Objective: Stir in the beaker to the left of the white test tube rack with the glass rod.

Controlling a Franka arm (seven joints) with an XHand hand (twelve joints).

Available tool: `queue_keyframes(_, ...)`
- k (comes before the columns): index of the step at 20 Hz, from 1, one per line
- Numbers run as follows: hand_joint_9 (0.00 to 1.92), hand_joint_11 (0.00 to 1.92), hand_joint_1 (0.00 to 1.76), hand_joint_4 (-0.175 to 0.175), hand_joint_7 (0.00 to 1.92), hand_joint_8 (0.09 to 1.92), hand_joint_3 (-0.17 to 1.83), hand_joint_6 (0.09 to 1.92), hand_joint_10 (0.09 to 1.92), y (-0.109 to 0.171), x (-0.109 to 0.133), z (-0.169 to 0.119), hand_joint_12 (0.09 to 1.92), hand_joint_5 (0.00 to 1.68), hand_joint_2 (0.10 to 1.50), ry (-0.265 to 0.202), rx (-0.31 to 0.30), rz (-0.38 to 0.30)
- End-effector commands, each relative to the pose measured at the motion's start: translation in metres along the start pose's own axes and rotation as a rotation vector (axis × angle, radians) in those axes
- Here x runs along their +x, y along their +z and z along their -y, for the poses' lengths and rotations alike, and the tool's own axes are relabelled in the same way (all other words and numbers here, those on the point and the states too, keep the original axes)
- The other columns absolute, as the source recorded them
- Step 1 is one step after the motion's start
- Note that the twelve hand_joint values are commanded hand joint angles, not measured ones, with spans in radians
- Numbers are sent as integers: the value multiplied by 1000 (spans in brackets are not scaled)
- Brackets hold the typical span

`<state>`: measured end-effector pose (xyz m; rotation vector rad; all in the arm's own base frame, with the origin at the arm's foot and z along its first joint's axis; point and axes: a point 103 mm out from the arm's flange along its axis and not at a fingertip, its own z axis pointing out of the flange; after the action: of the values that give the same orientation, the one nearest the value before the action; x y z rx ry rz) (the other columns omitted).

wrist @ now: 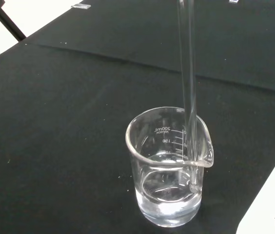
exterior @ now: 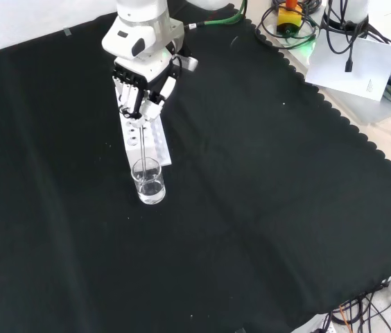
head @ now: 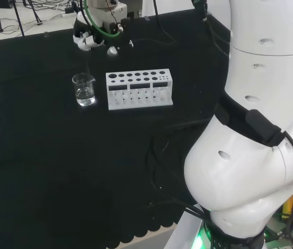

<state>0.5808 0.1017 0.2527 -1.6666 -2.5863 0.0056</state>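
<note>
Overhead first, head view: hand [head: 92, 37] is hovering beyond the beaker [head: 84, 89], which is standing just left of the white test tube rack [head: 139, 89]; rod hard to make out. Front view: fingers are curling round the top of the glass rod [exterior: 143, 149], which is hanging near-upright, hand above, tip dropping into the beaker [exterior: 148, 182] in front of the rack [exterior: 147, 139]. Wrist view: rod [wrist: 188, 87] is running down inside the beaker [wrist: 168, 168], against the spout-side wall, tip dipping into the clear liquid.
</note>
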Motion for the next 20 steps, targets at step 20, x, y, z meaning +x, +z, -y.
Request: queue_keyframes(20,1590,1613,1281,-175,988,1325,-2,592,1040,2,0,-12,762,1050,1112,-35,-5,-7)
